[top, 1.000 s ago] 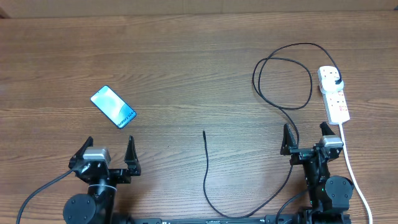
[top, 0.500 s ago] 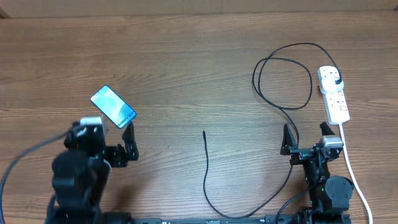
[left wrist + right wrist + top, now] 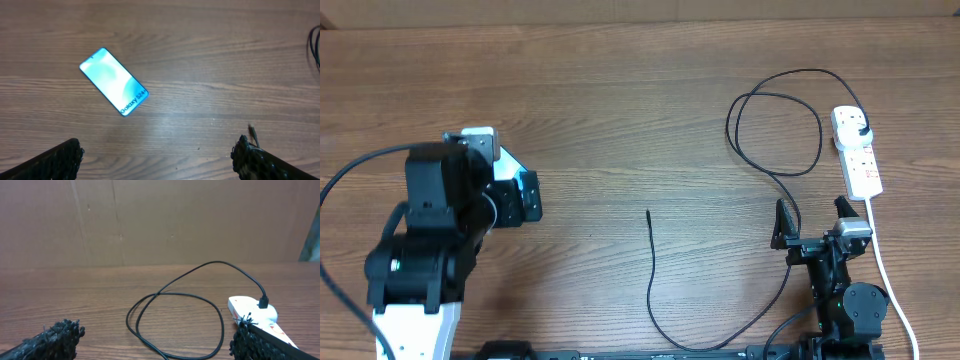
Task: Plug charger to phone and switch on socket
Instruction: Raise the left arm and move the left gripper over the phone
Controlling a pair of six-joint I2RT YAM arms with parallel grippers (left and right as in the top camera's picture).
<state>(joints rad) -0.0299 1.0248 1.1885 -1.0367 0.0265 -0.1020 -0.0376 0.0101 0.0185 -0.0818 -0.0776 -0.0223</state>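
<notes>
The phone (image 3: 114, 81), its blue-teal screen lit, lies flat and angled on the table in the left wrist view. My left gripper (image 3: 160, 157) is open and empty, held above the table just short of it. In the overhead view my left gripper (image 3: 498, 180) and arm cover most of the phone. The charger cable (image 3: 652, 270) lies loose, its tip (image 3: 648, 213) at mid-table and also showing in the left wrist view (image 3: 252, 134). Its black plug (image 3: 861, 127) sits in the white socket strip (image 3: 858, 160). My right gripper (image 3: 812, 222) is open and empty, near the strip (image 3: 250, 307).
The cable forms a loop (image 3: 221, 324) at the back right, beyond my right gripper and left of the strip. The strip's thick white cord (image 3: 890, 290) runs down the right side past the right arm. A brown wall stands behind the table.
My left arm has lifted from its rest near the front edge and moved forward over the phone. The right arm, cable and strip have not moved.
</notes>
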